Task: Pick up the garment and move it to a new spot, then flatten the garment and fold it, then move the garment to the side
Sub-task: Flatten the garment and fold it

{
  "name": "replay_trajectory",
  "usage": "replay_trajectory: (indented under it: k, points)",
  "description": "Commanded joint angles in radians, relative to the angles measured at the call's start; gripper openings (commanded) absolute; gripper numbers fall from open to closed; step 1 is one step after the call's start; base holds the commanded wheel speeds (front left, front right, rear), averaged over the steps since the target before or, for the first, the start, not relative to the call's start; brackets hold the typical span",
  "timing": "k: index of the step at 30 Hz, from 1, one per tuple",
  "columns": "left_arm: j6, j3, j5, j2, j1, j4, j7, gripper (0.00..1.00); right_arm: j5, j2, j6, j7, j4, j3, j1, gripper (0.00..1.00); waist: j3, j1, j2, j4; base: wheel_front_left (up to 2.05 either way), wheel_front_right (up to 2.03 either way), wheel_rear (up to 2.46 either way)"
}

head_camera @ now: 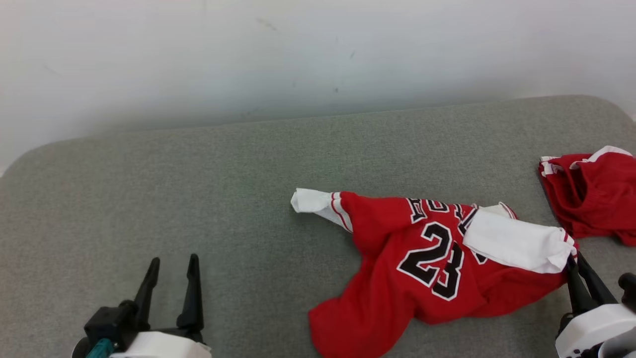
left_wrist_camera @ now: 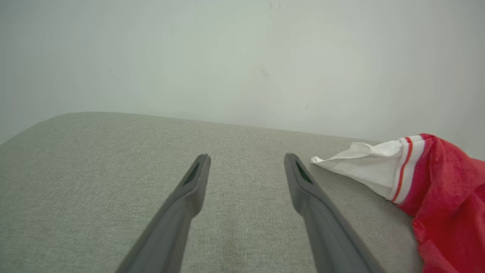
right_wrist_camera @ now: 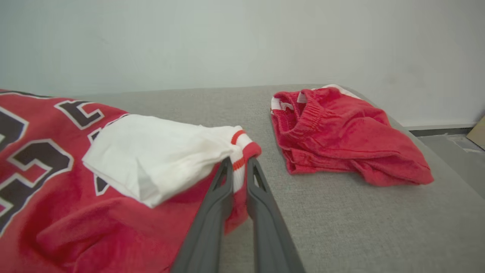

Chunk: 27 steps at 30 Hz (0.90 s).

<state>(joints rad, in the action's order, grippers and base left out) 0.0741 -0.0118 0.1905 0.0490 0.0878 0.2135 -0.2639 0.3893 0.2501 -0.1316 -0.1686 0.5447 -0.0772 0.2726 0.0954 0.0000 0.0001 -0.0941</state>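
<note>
A red jersey [head_camera: 422, 268] with a black 23 and white sleeves lies crumpled on the grey cushion, right of centre. My right gripper [head_camera: 574, 261] is shut on the jersey's right sleeve cuff; in the right wrist view its fingers [right_wrist_camera: 218, 197] pinch the red-and-white cuff [right_wrist_camera: 242, 151]. The jersey's other white sleeve [head_camera: 315, 203] points left across the cushion and appears in the left wrist view as a white sleeve [left_wrist_camera: 371, 167] just right of my fingertips. My left gripper [head_camera: 171, 263] stands open at the lower left, nothing between its fingers [left_wrist_camera: 197, 178].
A second red garment, shorts [head_camera: 594, 194] with an elastic waistband [right_wrist_camera: 314, 113], lies bunched at the cushion's right end. The grey cushion [head_camera: 174, 189] spreads wide to the left. A pale wall rises behind, and the cushion's right edge drops to a floor [right_wrist_camera: 454, 148].
</note>
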Motion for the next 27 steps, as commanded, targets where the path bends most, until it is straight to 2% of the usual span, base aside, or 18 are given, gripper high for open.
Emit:
replay_trajectory:
  k: [1, 3, 4, 5, 6, 8, 12, 18, 20, 24, 27]
  points:
    - [0.003, -0.001, -0.009, 0.003, 0.011, 0.001, 0.0, 1.0, -0.016, -0.009, 0.002, -0.001, -0.005, 0.013, -0.019, 0.0, 0.003, 0.0, -0.0001, -0.005, 0.0, 0.0, 0.0]
    - [0.004, 0.003, -0.007, 0.003, 0.01, 0.005, 0.0, 1.0, -0.031, -0.026, 0.002, 0.022, -0.003, 0.034, -0.042, 0.0, 0.002, 0.0, -0.0001, -0.008, 0.0, 0.0, 0.0]
    - [0.004, 0.005, -0.006, 0.003, 0.011, 0.006, 0.0, 1.0, -0.041, -0.029, 0.002, 0.035, 0.0, 0.043, -0.051, 0.19, 0.001, 0.0, -0.0001, -0.009, 0.0, 0.0, 0.0]
    - [0.003, 0.007, -0.004, 0.003, 0.012, 0.007, 0.0, 1.0, -0.051, -0.034, 0.002, 0.048, 0.0, 0.051, -0.056, 0.53, -0.001, 0.0, -0.0001, -0.009, 0.0, 0.0, 0.0]
    - [0.002, 0.009, -0.003, 0.003, 0.013, 0.009, 0.0, 1.0, -0.058, -0.042, 0.002, 0.059, -0.004, 0.053, -0.061, 1.0, -0.002, 0.0, -0.0001, -0.008, 0.0, 0.0, 0.0]
    - [0.001, 0.012, 0.002, 0.003, 0.013, 0.013, 0.0, 1.0, -0.065, -0.054, 0.002, 0.074, -0.02, 0.059, -0.07, 1.0, -0.008, 0.0, -0.0001, -0.008, 0.0, 0.0, 0.0]
    - [-0.002, 0.015, 0.004, 0.003, 0.004, 0.018, 0.0, 1.0, -0.071, -0.039, 0.002, 0.091, -0.075, 0.083, -0.089, 1.0, -0.025, 0.0, -0.0001, 0.002, 0.0, 0.0, 0.0]
    - [-0.001, 0.012, 0.004, 0.003, -0.01, 0.024, 0.0, 1.0, -0.093, -0.043, 0.002, 0.117, -0.24, 0.136, -0.139, 1.0, -0.051, 0.0, -0.0001, 0.015, 0.0, 0.0, 0.0]
    - [-0.002, 0.016, 0.006, 0.003, -0.011, 0.027, 0.0, 1.0, -0.112, -0.065, 0.002, 0.139, -0.306, 0.136, -0.155, 1.0, -0.06, 0.0, -0.0001, 0.018, 0.0, 0.0, 0.0]
    - [-0.007, 0.028, 0.011, 0.003, -0.008, 0.023, 0.0, 1.0, -0.107, -0.076, 0.002, 0.18, -0.406, 0.091, -0.156, 1.0, -0.066, 0.0, -0.0001, 0.035, 0.0, 0.0, 0.0]
    - [-0.002, 0.036, 0.013, 0.003, -0.001, 0.027, 0.0, 1.0, -0.099, -0.057, 0.002, 0.22, -0.426, 0.013, -0.116, 1.0, -0.061, 0.0, -0.0001, 0.056, 0.0, 0.0, 0.0]
